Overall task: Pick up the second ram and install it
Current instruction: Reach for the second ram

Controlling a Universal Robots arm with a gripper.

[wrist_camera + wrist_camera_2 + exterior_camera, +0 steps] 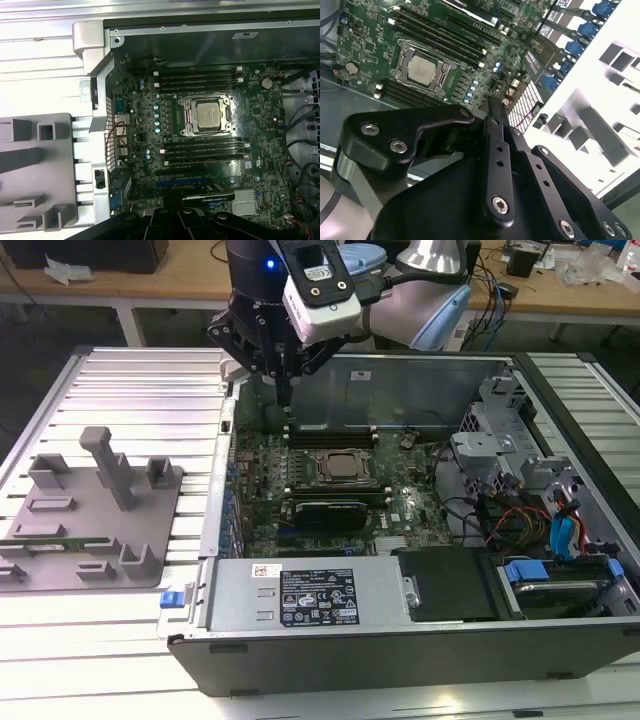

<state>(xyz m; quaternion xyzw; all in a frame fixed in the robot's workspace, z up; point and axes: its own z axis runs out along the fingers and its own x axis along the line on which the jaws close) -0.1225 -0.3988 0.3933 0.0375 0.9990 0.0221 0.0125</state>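
Observation:
The second ram, a slim green strip, lies flat on the grey fixture tray at the exterior view's left, outside the computer case. My gripper hangs far from it, over the far left corner of the open case and above the motherboard. Its fingers come together to a point, shut, with nothing showing between them. In the second wrist view the gripper is a closed black bar above the board. The long black memory slots run on both sides of the CPU socket.
The case's metal wall stands between the tray and the motherboard. A tall grey post rises from the tray. The power supply lies along the case front, and drive cages with cables fill the exterior view's right.

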